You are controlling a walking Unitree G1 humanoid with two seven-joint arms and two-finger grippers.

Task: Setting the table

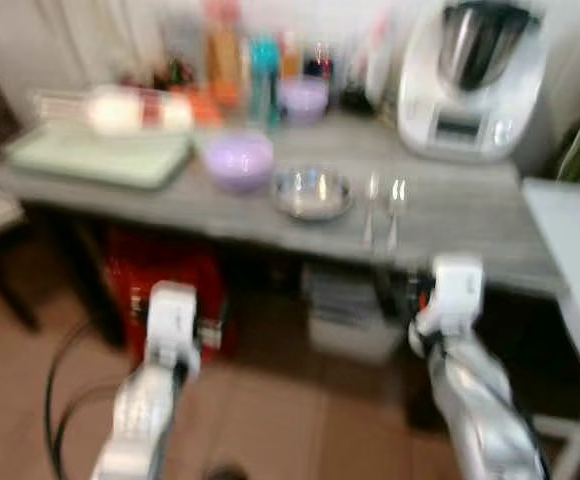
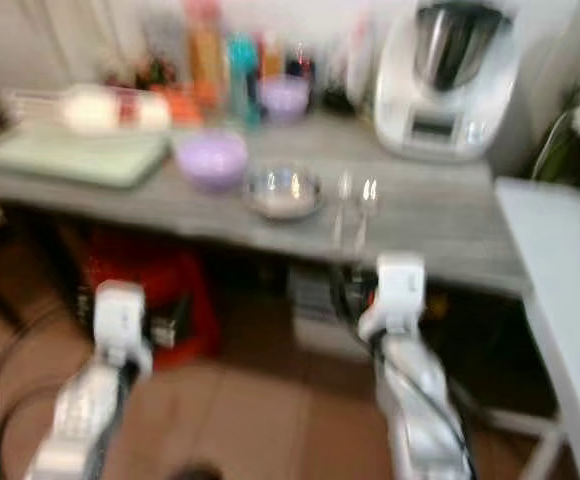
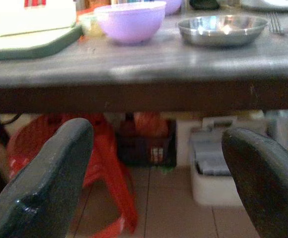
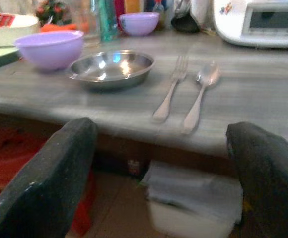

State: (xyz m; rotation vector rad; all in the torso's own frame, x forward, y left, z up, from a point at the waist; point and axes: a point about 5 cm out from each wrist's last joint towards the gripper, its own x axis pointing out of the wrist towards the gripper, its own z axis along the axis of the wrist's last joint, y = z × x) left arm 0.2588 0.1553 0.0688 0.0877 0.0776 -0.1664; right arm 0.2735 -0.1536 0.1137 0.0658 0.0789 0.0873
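- We see a long grey wood-grain table [image 1: 450,215] ahead of the robot; head views are blurred
- Round shiny steel dish [image 4: 111,68] sits near the table's front edge, roughly mid-table
- Silver metal fork [image 4: 171,89] and silver metal spoon [image 4: 200,91] lie side by side just to the dish's right, handles toward the front edge, fork nearer the dish, not touching it
- Large lilac plastic bowl [image 4: 48,48] stands just left of the dish; they are close, contact unclear
- Smaller lilac bowl [image 4: 138,23] sits further back among blurry coloured bottles [image 1: 245,60]
- Pale green flat tray [image 1: 100,158] at the table's left end, with a white box-like item [image 1: 120,108] on it, too blurred to identify
- White kitchen appliance with a steel jug on top [image 1: 473,80] stands at the back right
- Left gripper [image 3: 154,168] is held in front of the table, just above tabletop height, fingers [image 3: 44,183] spread wide, nothing between them
- Right gripper [image 4: 164,168] is also in front of the table, facing the fork and spoon, fingers [image 4: 44,173] wide apart and empty
- Under the table: red plastic stool [image 3: 99,163] to the left, white storage box [image 3: 216,168] to the right
- Light-coloured second table [image 1: 575,250] adjoins on the right; brown tiled floor [image 1: 280,420] below
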